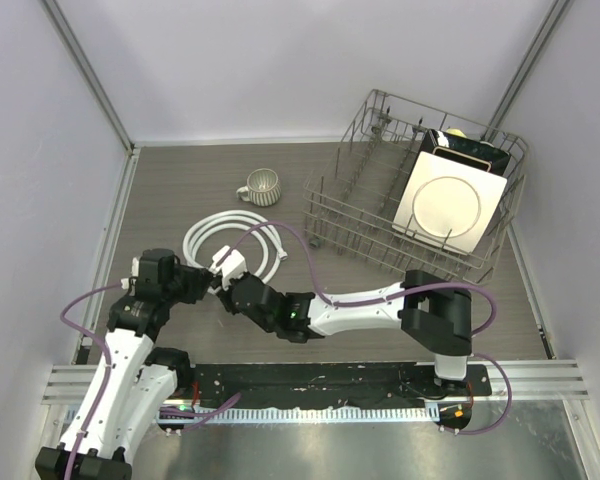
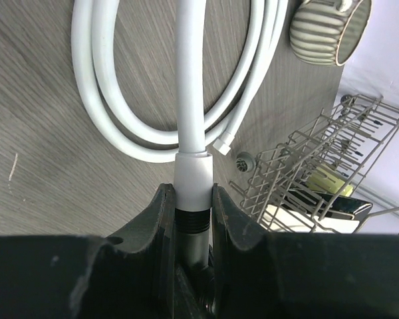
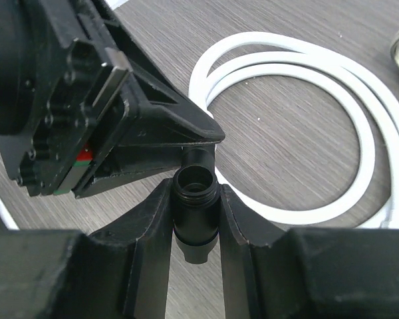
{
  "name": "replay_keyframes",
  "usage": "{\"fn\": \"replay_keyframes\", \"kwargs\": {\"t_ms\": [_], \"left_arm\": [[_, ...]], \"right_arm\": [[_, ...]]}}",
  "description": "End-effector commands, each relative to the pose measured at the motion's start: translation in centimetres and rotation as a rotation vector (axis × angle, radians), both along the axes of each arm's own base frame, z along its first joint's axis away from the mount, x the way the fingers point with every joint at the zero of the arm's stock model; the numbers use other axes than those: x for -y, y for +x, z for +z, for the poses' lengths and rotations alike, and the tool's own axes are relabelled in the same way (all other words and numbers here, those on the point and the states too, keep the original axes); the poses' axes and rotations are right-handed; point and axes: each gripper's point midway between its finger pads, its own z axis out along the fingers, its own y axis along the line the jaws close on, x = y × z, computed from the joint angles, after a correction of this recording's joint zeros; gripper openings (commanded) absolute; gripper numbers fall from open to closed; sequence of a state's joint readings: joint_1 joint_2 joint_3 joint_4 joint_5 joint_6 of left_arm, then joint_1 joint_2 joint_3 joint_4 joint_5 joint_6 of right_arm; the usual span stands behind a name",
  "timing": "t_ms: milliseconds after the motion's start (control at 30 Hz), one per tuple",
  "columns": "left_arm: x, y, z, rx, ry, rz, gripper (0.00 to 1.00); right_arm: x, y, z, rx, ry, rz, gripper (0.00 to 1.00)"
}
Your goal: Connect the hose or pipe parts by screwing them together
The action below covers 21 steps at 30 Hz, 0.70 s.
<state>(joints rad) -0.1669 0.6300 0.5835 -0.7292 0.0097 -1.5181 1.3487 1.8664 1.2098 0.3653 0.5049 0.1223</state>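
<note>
The white hose (image 1: 242,222) lies coiled on the table behind both grippers. My left gripper (image 2: 190,191) is shut on the hose's white end nut (image 2: 193,171), and the hose (image 2: 190,73) runs straight away from it. Just under that nut a band of black thread (image 2: 193,216) shows. My right gripper (image 3: 195,184) is shut on the black fitting (image 3: 195,211), whose open threaded mouth faces the camera. A side branch of the fitting reaches up to the left gripper's fingers (image 3: 166,126). The two grippers (image 1: 223,285) meet tip to tip above the table. The hose's other end nut (image 2: 222,143) lies free on the table.
A grey ribbed mug (image 1: 263,186) stands behind the coil. A wire dish rack (image 1: 355,200) holding a white plate (image 1: 448,204) fills the back right. Purple cables (image 1: 290,240) loop over the arms. Side walls close in left and right.
</note>
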Motion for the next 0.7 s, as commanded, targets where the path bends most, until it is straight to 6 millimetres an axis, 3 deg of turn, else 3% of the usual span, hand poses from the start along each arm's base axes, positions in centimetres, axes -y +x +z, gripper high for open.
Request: {"fn": "replay_keyframes", "kwargs": {"t_ms": [0, 300, 467, 667], "left_arm": [[5.8, -0.8, 5.3, 0.144, -0.237, -0.250, 0.00], [5.9, -0.4, 5.9, 0.175, -0.245, -0.255, 0.00], [5.8, -0.3, 5.2, 0.172, -0.242, -0.250, 0.00], [5.8, -0.1, 5.6, 0.195, -0.234, -0.253, 0.00]], "right_arm": [[-2.4, 0.3, 1.2, -0.150, 0.194, -0.022, 0.01], [-1.9, 1.5, -0.6, -0.379, 0.346, -0.081, 0.01], [-1.6, 1.9, 0.7, -0.440, 0.470, -0.065, 0.01], [-1.3, 2.1, 0.3, -0.603, 0.597, -0.083, 0.01]]}}
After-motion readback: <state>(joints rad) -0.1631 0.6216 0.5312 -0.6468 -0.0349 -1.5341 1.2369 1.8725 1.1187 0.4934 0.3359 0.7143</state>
